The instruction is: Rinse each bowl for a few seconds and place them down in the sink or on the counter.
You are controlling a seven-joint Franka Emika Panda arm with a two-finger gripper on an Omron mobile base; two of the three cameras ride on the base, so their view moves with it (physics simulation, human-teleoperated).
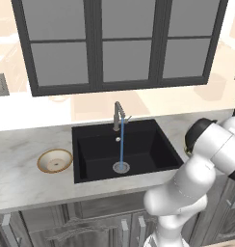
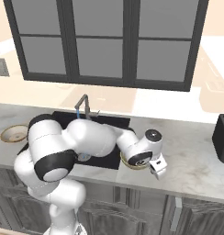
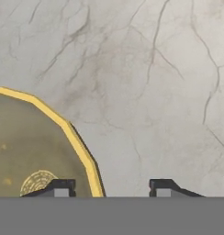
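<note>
The olive-yellow bowl (image 3: 31, 151) rests upright on the marbled counter (image 3: 146, 69), just right of the black sink (image 1: 97, 149). In the right base view this bowl (image 2: 131, 164) peeks out beneath my wrist. My gripper (image 3: 111, 188) hangs open over the bowl's edge, one fingertip (image 3: 61, 187) above the inside and the other fingertip (image 3: 162, 187) above bare counter, with the yellow rim between them untouched. The shallow tan-rimmed bowl (image 1: 55, 160) sits on the counter left of the sink, far from my hand.
Water runs in a thin blue stream (image 1: 122, 144) from the grey faucet (image 1: 118, 115) onto the drain (image 1: 121, 167). A dark appliance (image 2: 221, 137) stands at the counter's far right. My own arm crosses over the sink's right part.
</note>
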